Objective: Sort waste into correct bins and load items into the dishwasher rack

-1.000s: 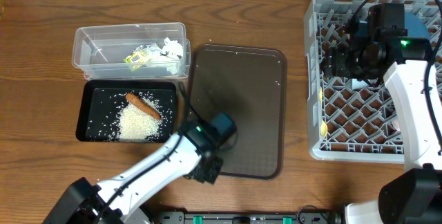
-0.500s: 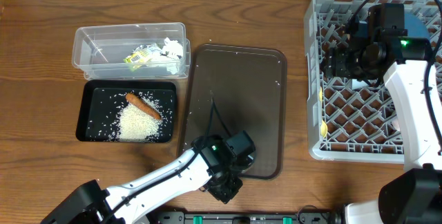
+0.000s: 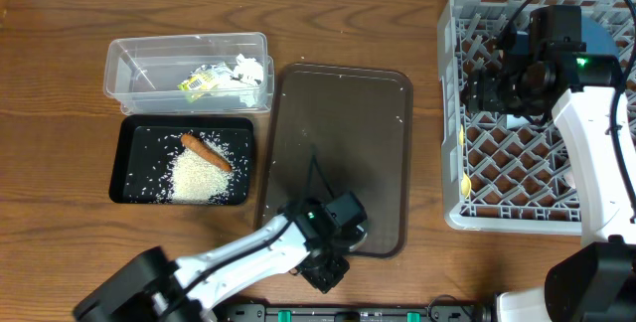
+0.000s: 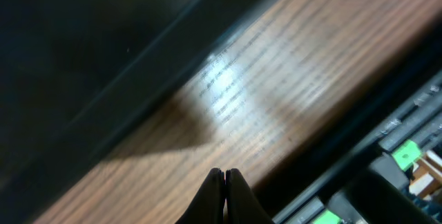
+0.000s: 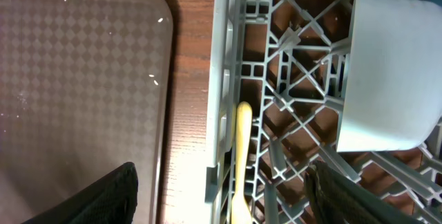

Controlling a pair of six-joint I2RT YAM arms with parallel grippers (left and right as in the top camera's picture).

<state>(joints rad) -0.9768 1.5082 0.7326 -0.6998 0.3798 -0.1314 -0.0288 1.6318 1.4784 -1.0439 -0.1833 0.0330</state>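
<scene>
Left gripper [image 3: 326, 268] shifted from lower-left of brown tray [image 3: 348, 133] to bottom centre, fingers pinched together, nothing held, still moving, low at the tray's near edge. Rice [image 3: 199, 175], carrot [image 3: 206, 152] seen in black tray [image 3: 116, 163]; tissue [image 3: 243, 68], wrapper [image 3: 197, 83] in clear tub [image 3: 119, 74]. Right gripper [image 5: 221, 182] held spread wide over dishwasher rack [image 5: 222, 79], spoon [image 5: 243, 148] lying at its left rim.

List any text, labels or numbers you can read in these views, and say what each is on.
No text reads clearly in any view.
Snack wrapper in the clear tub: may carry print, too small to read.
Dishwasher rack, brown tray, black tray: no markings visible.
</scene>
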